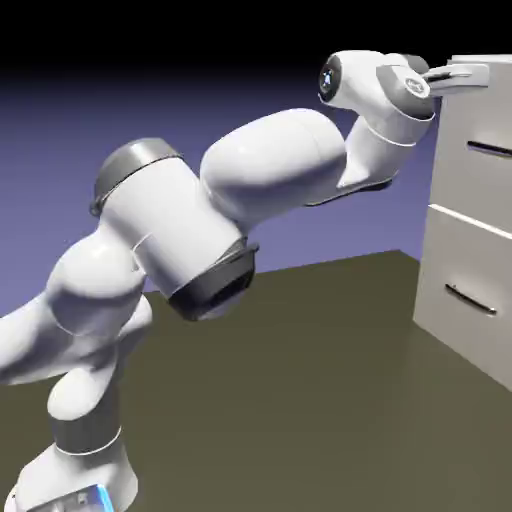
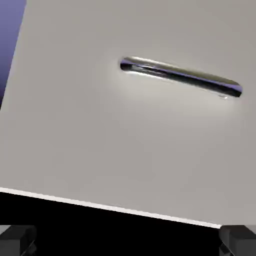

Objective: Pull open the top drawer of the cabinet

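The light-grey cabinet (image 1: pixel 500 215) stands at the right edge of the exterior view. Its top drawer (image 1: pixel 468 185) is shut, with a thin dark bar handle (image 1: pixel 490 150). My gripper (image 1: pixel 468 76) is held up near the cabinet's top edge, above that handle and close to the front. The top drawer front (image 2: pixel 115 130) fills the hand view, and its handle (image 2: pixel 181 78) lies upper right, apart from me. Both grey fingertips (image 2: pixel 18 238) sit at the bottom corners, wide apart. My gripper (image 2: pixel 128 241) is open with nothing between its fingers.
The matching lower drawer (image 1: pixel 450 270) has its own slim handle (image 1: pixel 470 298) and stands flush with the top one. The dark tabletop (image 1: pixel 300 400) stretches between the robot's base and the cabinet. A black band runs under the drawer front's edge in the hand view.
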